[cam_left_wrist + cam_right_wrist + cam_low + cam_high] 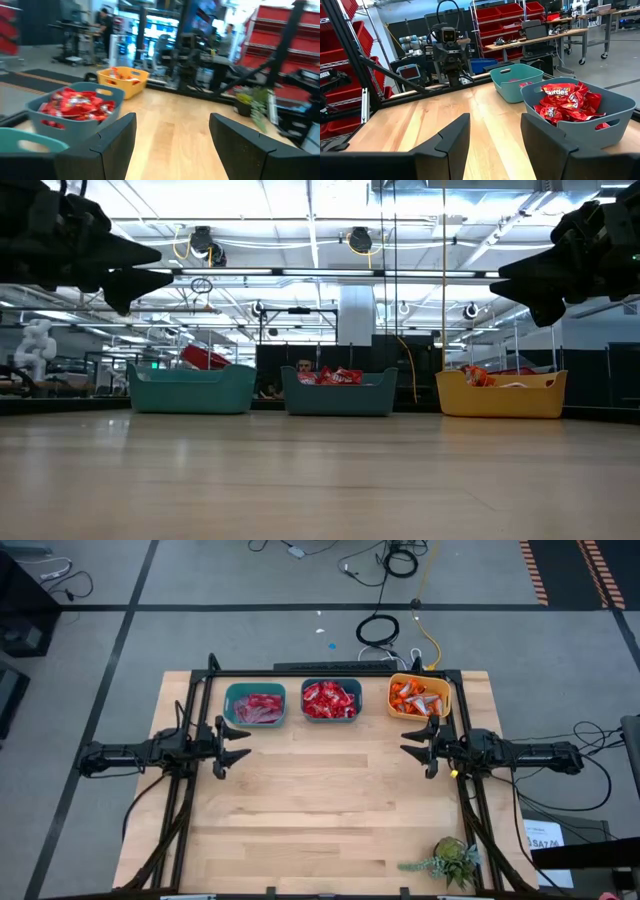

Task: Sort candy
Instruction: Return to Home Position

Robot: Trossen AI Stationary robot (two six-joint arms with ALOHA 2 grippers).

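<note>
High view, shiny crinkled candy in rounded bins, left gripper, right gripper, jaws apart.

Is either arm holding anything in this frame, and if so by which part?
Nothing is held. The left gripper and right gripper hang above the table, jaws open and empty.

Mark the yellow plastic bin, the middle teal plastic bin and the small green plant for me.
yellow plastic bin point(500, 400), low view, front wall.
middle teal plastic bin point(338, 398), low view, front wall.
small green plant point(455, 860), high view, leaves at its centre.
</note>
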